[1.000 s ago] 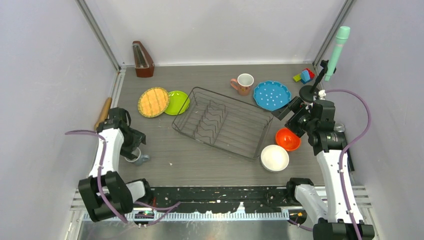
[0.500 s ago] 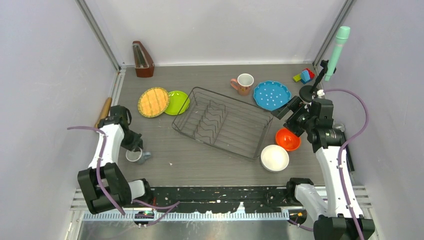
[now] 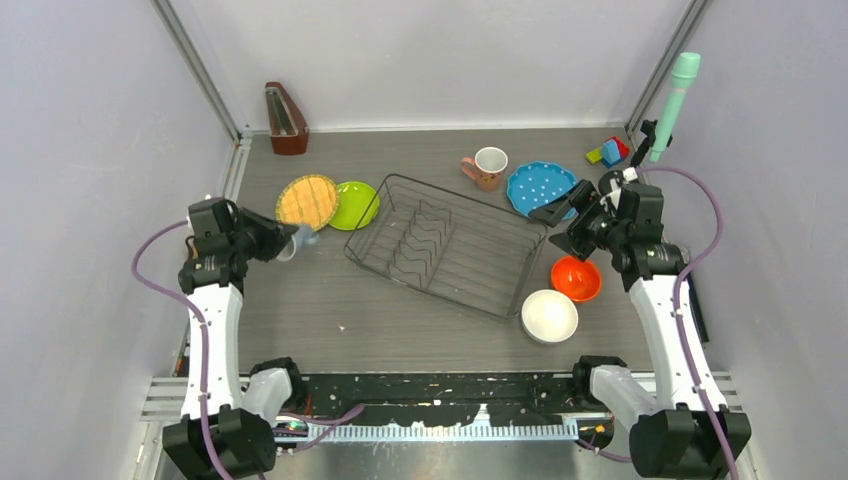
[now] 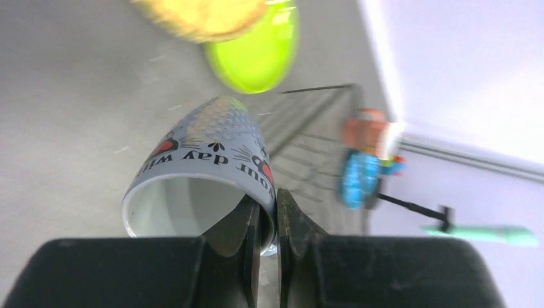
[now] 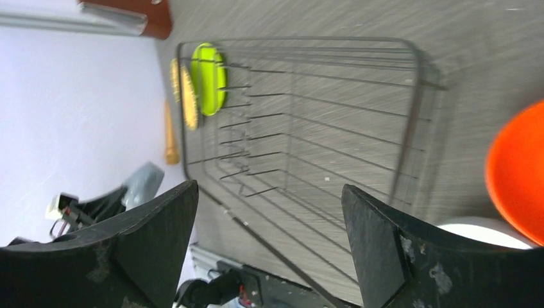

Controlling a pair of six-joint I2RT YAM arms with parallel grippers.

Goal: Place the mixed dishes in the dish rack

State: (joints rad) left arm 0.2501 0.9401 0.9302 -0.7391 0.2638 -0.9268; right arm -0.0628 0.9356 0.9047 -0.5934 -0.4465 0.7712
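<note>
My left gripper (image 3: 288, 243) is shut on the rim of the small pale grey-blue cup (image 3: 301, 239) (image 4: 205, 163), one finger inside and one outside. It holds the cup tilted above the table, just left of the dish rack (image 3: 440, 245) (image 4: 314, 144). The yellow-orange plate (image 3: 306, 202) and lime green plate (image 3: 356, 205) lie behind the cup. My right gripper (image 3: 557, 228) (image 5: 269, 189) hangs open and empty over the rack's right end, near the blue dotted plate (image 3: 540, 186). The pink mug (image 3: 487, 167), orange bowl (image 3: 575, 278) (image 5: 519, 173) and white bowl (image 3: 549, 315) rest on the table.
A brown wooden wedge-shaped object (image 3: 286, 120) stands at the back left. Coloured toy blocks (image 3: 608, 152) sit in the back right corner beside a teal handle (image 3: 677, 100). A wooden rolling pin (image 5: 170, 138) lies by the left wall. Walls enclose three sides.
My left gripper closed on the cup at the front left, lifted it and carried it back toward the rack's left end. My right gripper shifted slightly back and left, staying open.
</note>
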